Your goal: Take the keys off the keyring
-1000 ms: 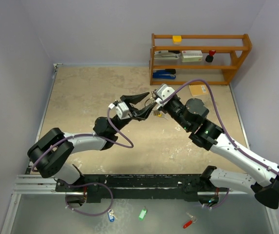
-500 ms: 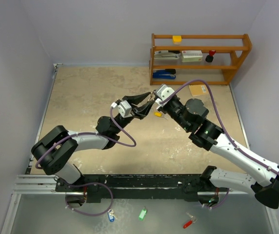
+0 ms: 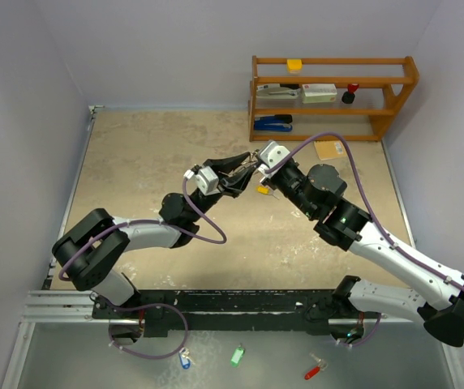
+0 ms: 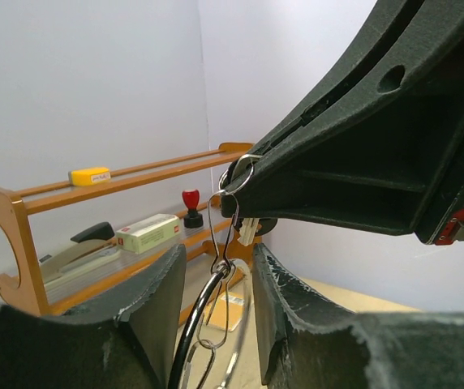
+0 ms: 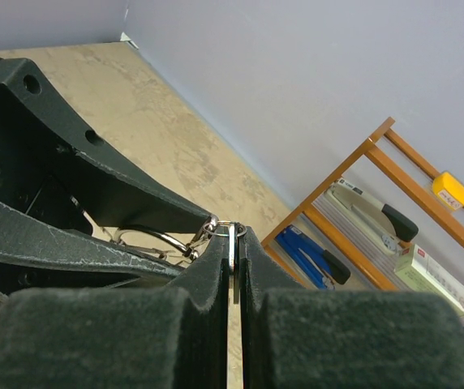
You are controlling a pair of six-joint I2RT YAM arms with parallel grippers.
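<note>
Both grippers meet above the middle of the table. My right gripper point(image 5: 232, 235) point(image 3: 257, 167) is shut on a flat silver key point(image 5: 232, 258). A small split ring point(image 4: 237, 174) sits at its fingertips. From that ring a thin wire clasp point(image 4: 221, 235) hangs down to the large keyring point(image 4: 193, 320) point(image 5: 156, 236). My left gripper point(image 4: 216, 263) point(image 3: 243, 170) has its jaws partly closed, with the keyring spanning the gap and lying against both pads. A yellow-headed key point(image 3: 262, 190) lies on the table below the two grippers.
A wooden shelf point(image 3: 333, 96) stands at the back right with staplers, a box, a yellow block and a red stamp. A brown packet point(image 3: 329, 149) lies in front of it. Blue point(image 3: 185, 358), green point(image 3: 237, 355) and red point(image 3: 313, 373) keys lie below the arm bases.
My left gripper has hardly moved, but its jaws have narrowed around the keyring. The right arm has held still.
</note>
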